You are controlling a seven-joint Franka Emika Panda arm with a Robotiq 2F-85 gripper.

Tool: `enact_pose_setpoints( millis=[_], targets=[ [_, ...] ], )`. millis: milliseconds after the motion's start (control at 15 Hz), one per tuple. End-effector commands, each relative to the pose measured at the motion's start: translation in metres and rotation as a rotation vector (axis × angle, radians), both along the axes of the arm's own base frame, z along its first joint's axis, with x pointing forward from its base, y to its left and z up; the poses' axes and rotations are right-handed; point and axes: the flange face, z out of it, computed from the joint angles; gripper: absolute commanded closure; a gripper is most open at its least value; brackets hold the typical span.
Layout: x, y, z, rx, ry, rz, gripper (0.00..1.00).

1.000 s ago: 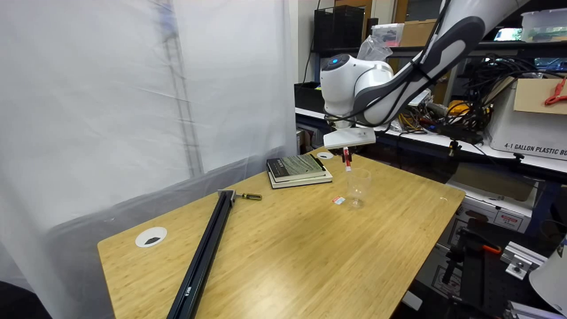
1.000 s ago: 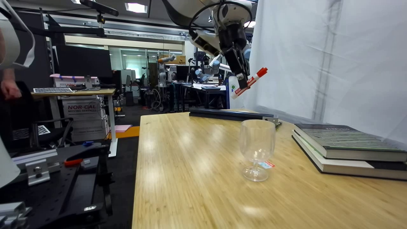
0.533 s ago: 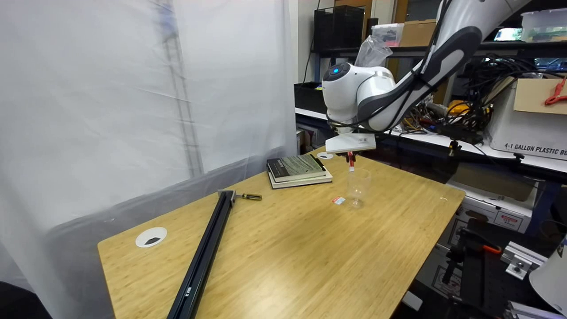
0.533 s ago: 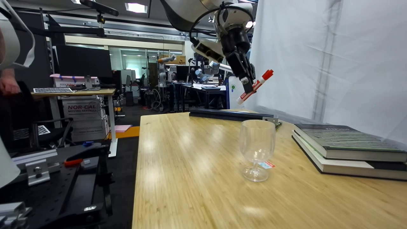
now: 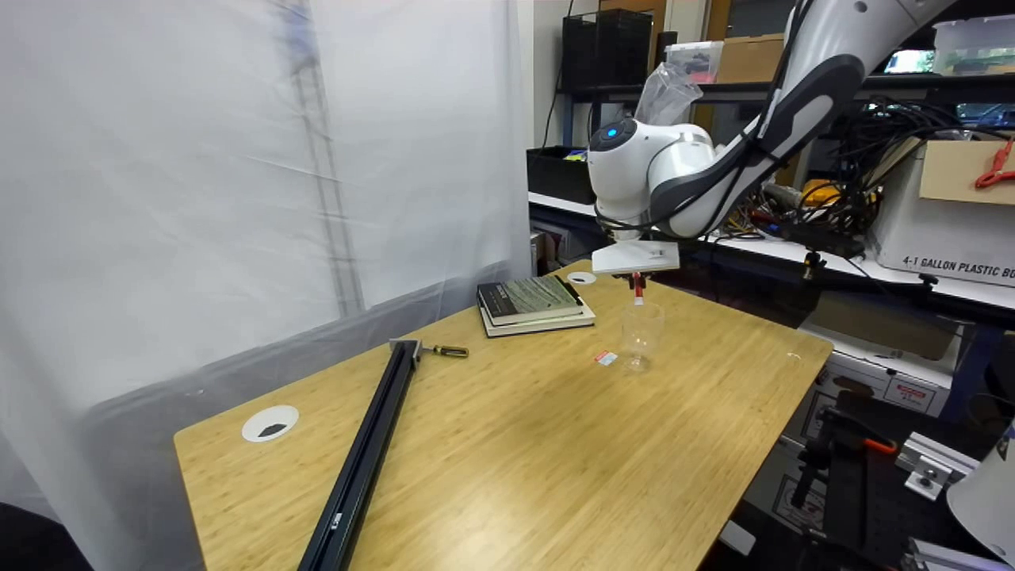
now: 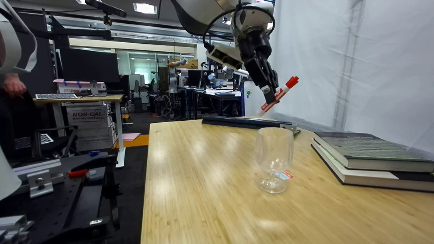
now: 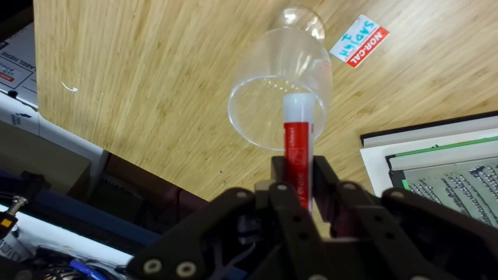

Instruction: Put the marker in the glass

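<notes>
Marker (image 7: 298,149): red cap, red-and-white barrel with lettering, whitish end.
Marker hold: clasped in the gripper (image 7: 299,167), in the air above the table (image 6: 203,193).
Marker tilt: slanting, cap up and whitish end down.
Marker place: apart from the glass (image 6: 274,151), its whitish end higher than the rim in an exterior view; in the wrist view that end overlaps the mouth, depth unclear.
Glass make: clear, colourless, rounded bowl, short stem, round foot.
Glass stance: upright on the table, mouth up.
</notes>
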Motion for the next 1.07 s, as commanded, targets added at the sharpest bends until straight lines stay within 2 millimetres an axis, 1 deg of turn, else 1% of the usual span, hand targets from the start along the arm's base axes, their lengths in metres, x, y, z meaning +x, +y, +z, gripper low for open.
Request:
enact_pose_setpoints(
  millis=[0, 267, 733, 1000],
  targets=[
    [-0.008, -0.013, -0.004, 0.004, -0.045, -0.015, 0.95],
    [-0.014, -0.023, -0.012, 0.008, -0.045, -0.027, 0.95],
    [-0.020, -0.029, -0.023, -0.013, -0.051, -0.029, 0.95],
    [-0.022, -0.032, -0.025, -0.039, -0.068, -0.028, 0.95]
  ],
)
